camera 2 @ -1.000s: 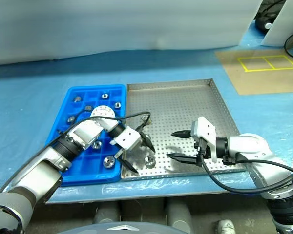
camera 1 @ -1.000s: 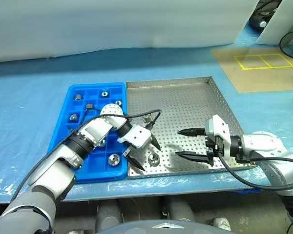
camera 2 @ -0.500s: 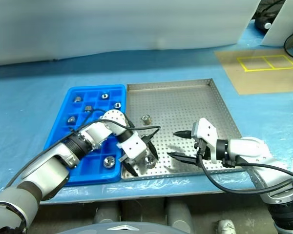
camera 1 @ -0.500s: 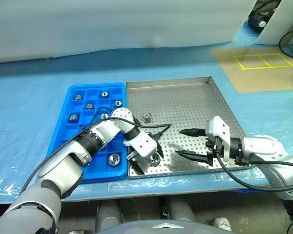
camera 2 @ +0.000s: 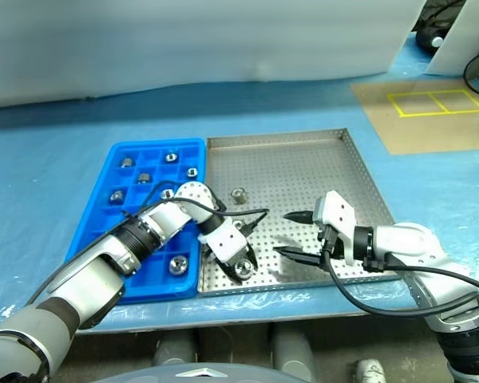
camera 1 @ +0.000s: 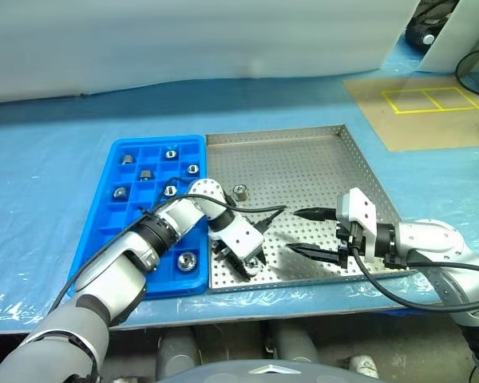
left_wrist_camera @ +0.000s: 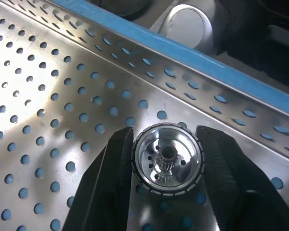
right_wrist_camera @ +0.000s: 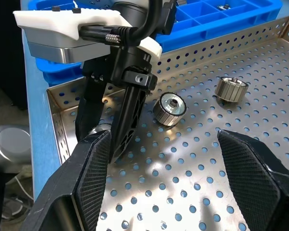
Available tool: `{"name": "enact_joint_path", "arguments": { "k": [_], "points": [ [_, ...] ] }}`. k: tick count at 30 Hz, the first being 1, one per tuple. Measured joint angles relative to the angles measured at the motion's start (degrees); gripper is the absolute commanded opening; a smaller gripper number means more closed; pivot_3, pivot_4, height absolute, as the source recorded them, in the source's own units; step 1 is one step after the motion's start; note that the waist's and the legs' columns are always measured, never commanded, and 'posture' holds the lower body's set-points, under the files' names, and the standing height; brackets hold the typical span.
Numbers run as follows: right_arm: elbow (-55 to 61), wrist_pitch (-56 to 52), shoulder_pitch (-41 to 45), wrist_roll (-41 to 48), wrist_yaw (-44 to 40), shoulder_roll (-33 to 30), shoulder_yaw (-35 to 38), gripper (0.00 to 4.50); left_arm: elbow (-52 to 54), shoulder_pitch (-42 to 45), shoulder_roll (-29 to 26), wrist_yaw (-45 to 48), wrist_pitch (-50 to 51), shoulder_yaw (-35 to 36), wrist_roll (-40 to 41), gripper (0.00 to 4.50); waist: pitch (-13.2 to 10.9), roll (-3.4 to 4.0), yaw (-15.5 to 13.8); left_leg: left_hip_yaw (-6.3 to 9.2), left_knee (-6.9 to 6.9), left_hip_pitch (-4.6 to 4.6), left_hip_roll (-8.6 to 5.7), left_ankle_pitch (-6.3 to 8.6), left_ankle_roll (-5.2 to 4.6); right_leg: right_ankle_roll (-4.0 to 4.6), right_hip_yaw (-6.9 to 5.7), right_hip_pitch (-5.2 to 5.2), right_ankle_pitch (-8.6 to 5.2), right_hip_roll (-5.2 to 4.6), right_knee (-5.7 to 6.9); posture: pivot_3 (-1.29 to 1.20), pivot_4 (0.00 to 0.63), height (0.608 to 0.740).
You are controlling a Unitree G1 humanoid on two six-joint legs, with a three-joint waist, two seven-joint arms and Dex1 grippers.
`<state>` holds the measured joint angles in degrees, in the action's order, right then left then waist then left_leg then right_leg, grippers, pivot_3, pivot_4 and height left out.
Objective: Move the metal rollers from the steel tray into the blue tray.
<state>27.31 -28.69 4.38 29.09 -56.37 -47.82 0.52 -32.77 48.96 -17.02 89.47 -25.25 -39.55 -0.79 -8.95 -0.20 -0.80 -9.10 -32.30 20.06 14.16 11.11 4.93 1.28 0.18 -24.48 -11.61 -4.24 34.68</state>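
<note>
Since a second ago, my left hand [left_wrist_camera: 166, 163] has dropped onto the steel tray [camera 1: 319, 159] near its front rim and closed both fingers around a metal roller [left_wrist_camera: 167, 160], which sits flat on the perforated floor. From the head camera that roller is partly hidden behind my hand. Two more rollers [right_wrist_camera: 169, 109] lie loose on the tray; several others sit in the blue tray [camera 1: 136, 231] alongside. My right hand [camera 1: 303, 232] hovers open over the tray, unmoved. Blue sheeting covers the table [camera 1: 48, 159].
</note>
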Motion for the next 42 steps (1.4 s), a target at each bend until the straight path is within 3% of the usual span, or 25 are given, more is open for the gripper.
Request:
{"name": "enact_joint_path", "arguments": {
  "k": [6, 11, 14, 22, 28, 35, 42],
  "points": [
    [-1.06, 0.62, 2.03, -0.69, -0.26, 0.70, -0.40, 3.66, -3.77, 0.26, 1.83, -6.46, -1.89, 4.77, -0.58, 1.68, -0.01, -0.01, -0.06, 0.01, -0.01, 0.02, -0.01, 0.00, 0.00, 0.00, -0.01, 0.00, 0.00, -0.02, 0.01, -0.26, 0.150, 0.740],
    [-3.72, 1.31, 5.73, -1.46, -1.41, 1.72, -2.14, 3.66, 0.73, 0.26, 0.64, -8.00, 6.10, 14.27, 6.88, 1.68, -0.01, -0.02, -0.13, 0.01, 0.02, -0.01, -0.01, -0.01, 0.02, 0.00, -0.02, -0.01, 0.00, -0.01, 0.04, -0.21, 0.150, 0.740],
    [-5.47, 2.14, 7.81, -2.16, -2.76, 2.66, -3.91, 3.66, 8.42, -1.76, -2.75, -7.84, 15.06, 17.85, 11.44, 1.68, -0.02, -0.02, -0.08, 0.01, 0.05, -0.01, -0.01, -0.02, 0.04, 0.00, -0.03, -0.01, 0.00, -0.01, 0.03, -0.16, 0.150, 0.740],
    [-14.23, 5.46, 17.47, -4.13, -9.82, 6.25, -9.71, 3.66, 31.03, -12.72, -18.66, -8.22, 41.88, 27.87, 23.84, 1.68, -0.03, -0.01, -0.57, 0.02, 0.10, 0.10, 0.08, -0.09, 0.16, 0.01, -0.13, -0.44, 0.00, 0.00, 0.14, -0.02, 0.150, 0.740],
    [-23.15, 8.71, 26.73, -5.86, -16.80, 11.85, -14.28, 3.66, 43.22, -26.86, -30.77, -10.22, 52.14, 36.66, 29.24, 1.68, -0.07, -0.05, -1.23, 0.02, 0.18, 0.24, 0.30, -0.12, 0.22, 0.08, -0.27, -0.67, -0.03, 0.03, 0.20, 0.13, 0.150, 0.740],
    [-33.24, 12.91, 36.99, -7.54, -22.07, 22.62, -18.99, 3.66, 50.91, -34.73, -34.13, -15.61, 55.94, 45.24, 32.78, 1.68, -0.09, -0.04, -4.03, 0.07, 0.15, 0.32, 0.35, -0.14, 0.26, 0.14, -0.43, -0.67, -0.04, 0.00, 0.24, 0.31, 0.150, 0.740],
    [-43.63, 18.82, 41.98, -9.65, -28.51, 30.89, -22.54, 3.66, 59.97, -49.51, -35.72, -21.34, 58.10, 55.20, 33.97, 1.68, -0.11, -0.09, -6.72, 0.63, 0.07, 1.11, 0.63, -0.19, 0.34, 0.44, -1.27, -0.90, -0.20, 0.01, 0.20, 0.47, 0.150, 0.740]
  ]
}}
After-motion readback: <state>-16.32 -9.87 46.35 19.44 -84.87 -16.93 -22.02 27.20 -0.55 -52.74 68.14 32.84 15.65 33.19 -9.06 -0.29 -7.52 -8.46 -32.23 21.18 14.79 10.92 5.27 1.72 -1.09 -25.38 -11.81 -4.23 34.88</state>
